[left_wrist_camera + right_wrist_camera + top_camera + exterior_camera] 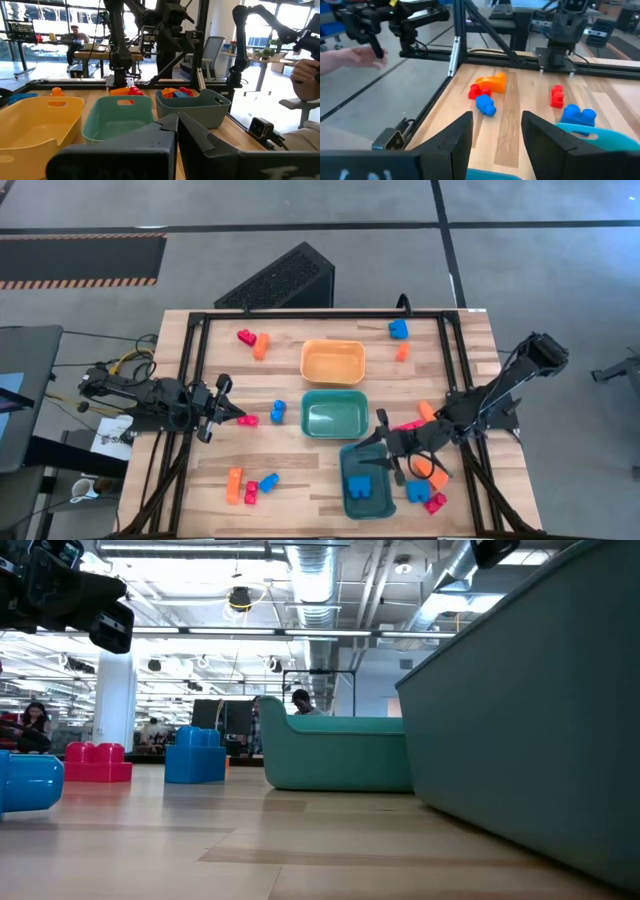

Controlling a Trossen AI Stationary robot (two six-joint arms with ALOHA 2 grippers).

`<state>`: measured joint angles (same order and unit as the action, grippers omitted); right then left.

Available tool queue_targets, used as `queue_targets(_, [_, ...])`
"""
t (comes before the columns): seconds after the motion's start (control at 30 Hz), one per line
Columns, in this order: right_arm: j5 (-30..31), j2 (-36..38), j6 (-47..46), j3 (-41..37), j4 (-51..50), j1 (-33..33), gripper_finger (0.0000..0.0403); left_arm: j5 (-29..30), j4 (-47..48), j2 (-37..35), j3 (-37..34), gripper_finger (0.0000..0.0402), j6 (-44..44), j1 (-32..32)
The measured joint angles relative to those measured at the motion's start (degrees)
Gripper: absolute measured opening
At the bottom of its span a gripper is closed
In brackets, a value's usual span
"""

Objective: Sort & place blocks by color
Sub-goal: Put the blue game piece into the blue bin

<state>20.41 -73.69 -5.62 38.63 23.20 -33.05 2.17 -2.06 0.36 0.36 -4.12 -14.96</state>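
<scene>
Two arms over the table, the right gripper (383, 442) hanging above the dark teal bin (352, 498) with its fingers apart and nothing between them.

Several blocks wait just off its 4 o'clock side: an orange block (437, 478), a blue block (417, 491) and a red-pink block (435, 502) bunched near the table's right front corner, with another orange block (426, 411) toward 1 o'clock of the gripper. One blue block (361, 487) already lies in that bin. The right arm is plainly the nearer one to this cluster. The left gripper (228, 415), pinched closed and empty, sits at the left side, its tips pointing at a red-pink block (248, 420) and blue block (278, 410) toward 3 o'clock.
</scene>
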Motion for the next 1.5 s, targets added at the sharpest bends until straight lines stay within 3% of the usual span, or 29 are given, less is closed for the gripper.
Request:
queue_targets(0.37, [-0.99,6.76,4.81,0.00,0.64,0.91,0.0170,0.09,-0.88,0.00,0.00,0.0000,0.00,-0.02])
queue_targets(0.7, [-0.97,10.86,6.37,0.00,2.24,0.00,0.0164,0.18,-16.77,-0.02,0.00,0.0000,-2.58,-0.02])
queue_targets(0.93, [-0.94,9.63,9.01,0.00,2.08,0.62,0.0158,0.56,-18.68,-0.02,0.00,0.0000,-2.02,0.02])
queue_targets(1.2, [-0.87,9.62,9.11,0.00,1.16,1.89,0.0150,7.46,-25.52,0.00,0.00,0.0000,-2.79,0.02])
queue_targets(1.33, [-0.90,9.62,9.24,0.00,0.29,2.96,0.0145,16.74,-23.43,-0.02,0.00,0.0000,-1.50,0.02])
queue_targets(1.5, [-0.77,9.62,13.01,0.00,-0.25,4.51,0.0139,28.79,-17.12,1.32,0.00,0.0000,-6.34,0.02])
